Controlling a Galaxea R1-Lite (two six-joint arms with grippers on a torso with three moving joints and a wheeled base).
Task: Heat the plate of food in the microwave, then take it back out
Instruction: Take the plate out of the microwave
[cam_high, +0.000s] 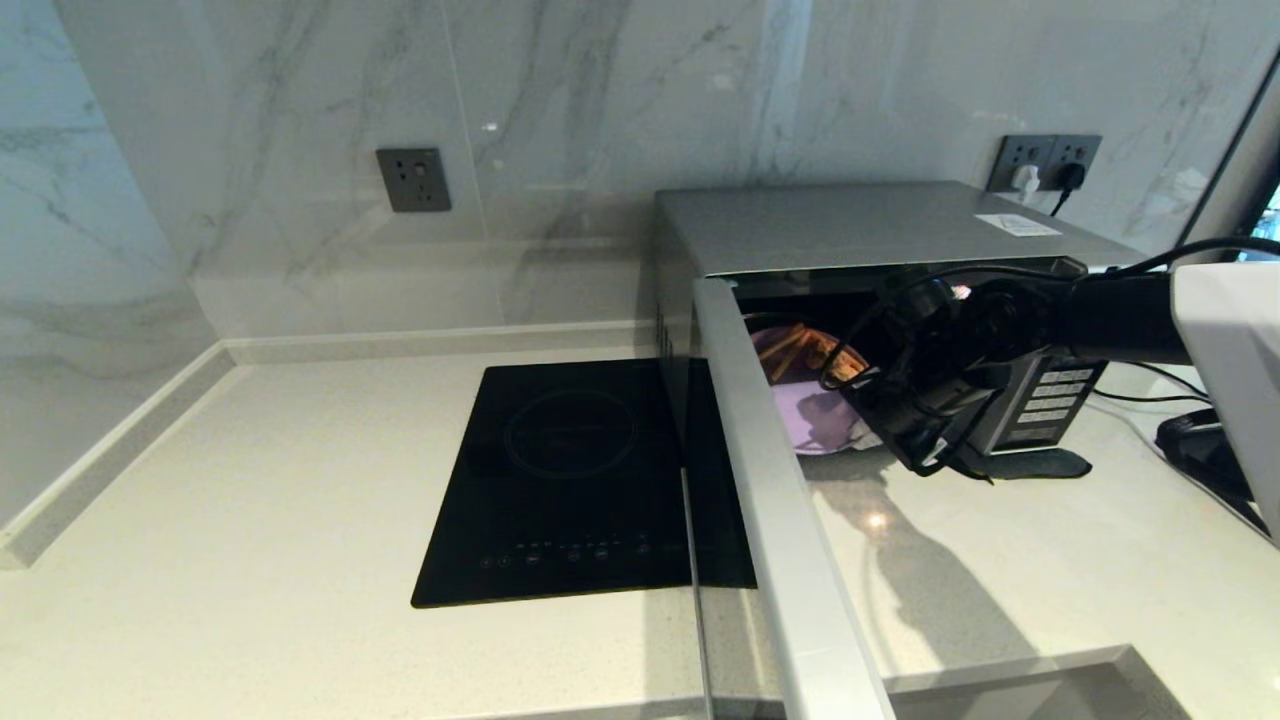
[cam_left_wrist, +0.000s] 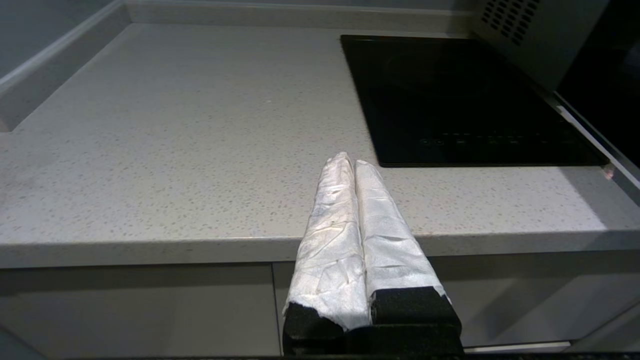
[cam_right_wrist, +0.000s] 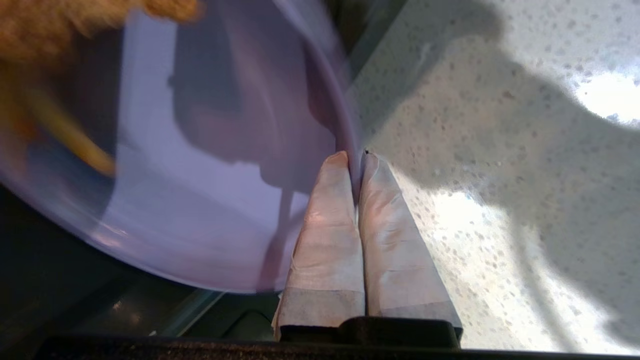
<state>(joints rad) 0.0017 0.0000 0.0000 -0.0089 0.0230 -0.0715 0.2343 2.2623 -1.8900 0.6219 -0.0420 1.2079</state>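
The silver microwave (cam_high: 850, 228) stands at the back right of the counter with its door (cam_high: 770, 480) swung wide open toward me. The pale lilac plate of food (cam_high: 815, 418) sits half in, half out of the opening, the brown chicken piece (cam_right_wrist: 30, 30) and fries (cam_right_wrist: 75, 145) on its far side. My right gripper (cam_right_wrist: 356, 156) is shut on the plate's near rim, one finger above it and one below. In the head view that gripper (cam_high: 868, 425) is at the cavity mouth. My left gripper (cam_left_wrist: 351, 161) is shut and empty, low in front of the counter edge.
A flat black induction hob (cam_high: 575, 480) is set into the counter left of the microwave; the open door overhangs its right edge. The microwave's button panel (cam_high: 1050, 400) and a black cable (cam_high: 1190, 440) lie to the right. Marble wall with sockets (cam_high: 413, 180) behind.
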